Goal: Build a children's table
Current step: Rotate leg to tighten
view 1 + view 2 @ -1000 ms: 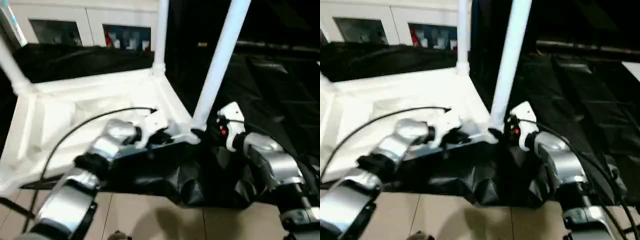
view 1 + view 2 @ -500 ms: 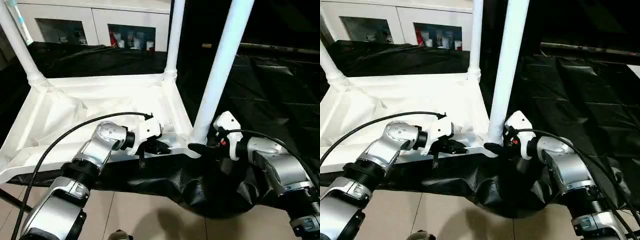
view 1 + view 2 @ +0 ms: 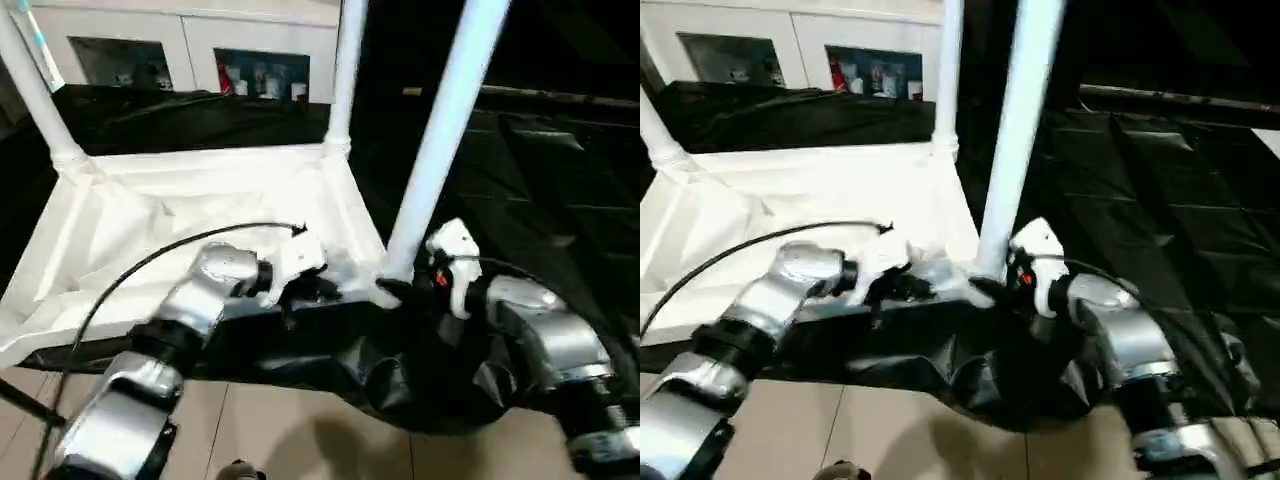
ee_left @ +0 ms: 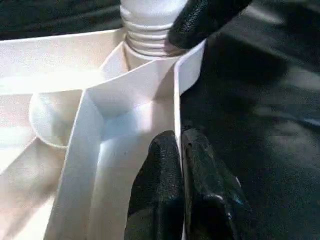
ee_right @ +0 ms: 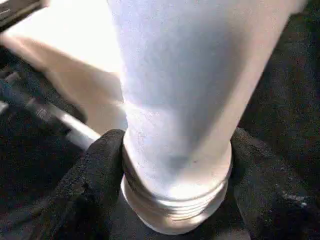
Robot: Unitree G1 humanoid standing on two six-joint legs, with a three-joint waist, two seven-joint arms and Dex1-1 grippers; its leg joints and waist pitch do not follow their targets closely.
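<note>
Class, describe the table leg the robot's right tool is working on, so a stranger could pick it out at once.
Find the white top lying upside down on the black cloth. Four legs stand in its corners; take the one at the near right corner. Unlike the other three, it has the right tool around its ribbed base, one finger on each side.

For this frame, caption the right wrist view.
Right gripper fingers flank the threaded base of a white table leg above the black-draped surface.

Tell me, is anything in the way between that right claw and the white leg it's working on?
Nothing visible. The right gripper already has its two black fingers on either side of the nearest leg, right at its threaded base, where it meets the corner of the table top. The left gripper pinches the top's rim nearby.
</note>
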